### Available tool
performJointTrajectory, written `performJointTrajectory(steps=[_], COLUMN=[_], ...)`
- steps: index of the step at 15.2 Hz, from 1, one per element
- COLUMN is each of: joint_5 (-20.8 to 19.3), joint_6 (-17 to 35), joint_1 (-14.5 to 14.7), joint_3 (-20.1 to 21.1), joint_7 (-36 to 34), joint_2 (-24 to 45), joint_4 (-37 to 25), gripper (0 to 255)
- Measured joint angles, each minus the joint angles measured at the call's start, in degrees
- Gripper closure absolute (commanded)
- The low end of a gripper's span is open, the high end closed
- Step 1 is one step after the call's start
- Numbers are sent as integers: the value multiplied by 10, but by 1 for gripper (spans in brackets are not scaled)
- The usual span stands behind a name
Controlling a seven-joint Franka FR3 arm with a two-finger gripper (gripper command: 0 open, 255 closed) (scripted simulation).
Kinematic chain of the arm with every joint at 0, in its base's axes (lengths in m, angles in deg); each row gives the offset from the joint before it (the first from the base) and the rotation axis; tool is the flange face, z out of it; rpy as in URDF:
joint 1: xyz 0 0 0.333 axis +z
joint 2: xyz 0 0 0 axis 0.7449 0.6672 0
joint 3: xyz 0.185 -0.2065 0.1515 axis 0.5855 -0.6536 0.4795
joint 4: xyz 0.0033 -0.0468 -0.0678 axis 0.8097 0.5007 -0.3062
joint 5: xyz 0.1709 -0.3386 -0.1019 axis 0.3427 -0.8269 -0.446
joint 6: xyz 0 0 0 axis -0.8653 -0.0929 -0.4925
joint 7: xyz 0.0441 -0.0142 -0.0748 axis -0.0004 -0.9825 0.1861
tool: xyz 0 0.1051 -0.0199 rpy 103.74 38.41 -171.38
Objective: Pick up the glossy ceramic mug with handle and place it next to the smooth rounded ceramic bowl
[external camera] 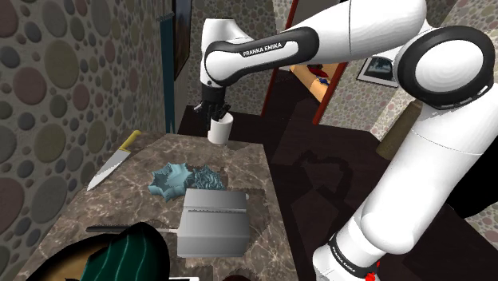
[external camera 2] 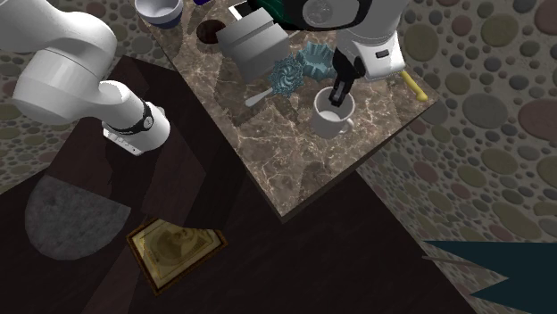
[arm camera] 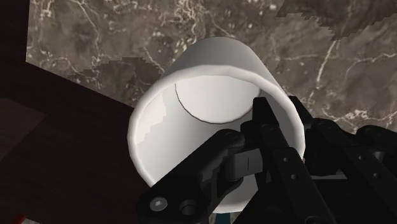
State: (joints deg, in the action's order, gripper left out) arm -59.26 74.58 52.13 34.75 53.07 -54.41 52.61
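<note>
The arm reaches out level over the marble surface [external camera: 132,195], its wrist turned straight down. The jaws pinch the rim wall of the white mug [external camera: 220,129], one finger inside and one outside. In the shoulder view the mug is at the surface's far end, beyond a blue scalloped dish [external camera: 183,179].

Arm [external camera: 271,49] reaches far out, gripper [external camera: 215,110] pointing down — its 2 fingers pinch the mug [external camera: 220,129] rim, 1 inside, 1 outside.
</note>
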Motion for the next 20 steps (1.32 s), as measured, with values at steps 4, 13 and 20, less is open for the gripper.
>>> performJointTrajectory(steps=[4,13,20], joint_5=[4,10,23], joint_6=[-28,-92,-119], joint_1=[-1,-1,3], joint_3=[0,1,6], joint_7=[5,12,7], joint_2=[-9,-26,-71], joint_4=[-19,-68,-50], gripper=[255,255,255])
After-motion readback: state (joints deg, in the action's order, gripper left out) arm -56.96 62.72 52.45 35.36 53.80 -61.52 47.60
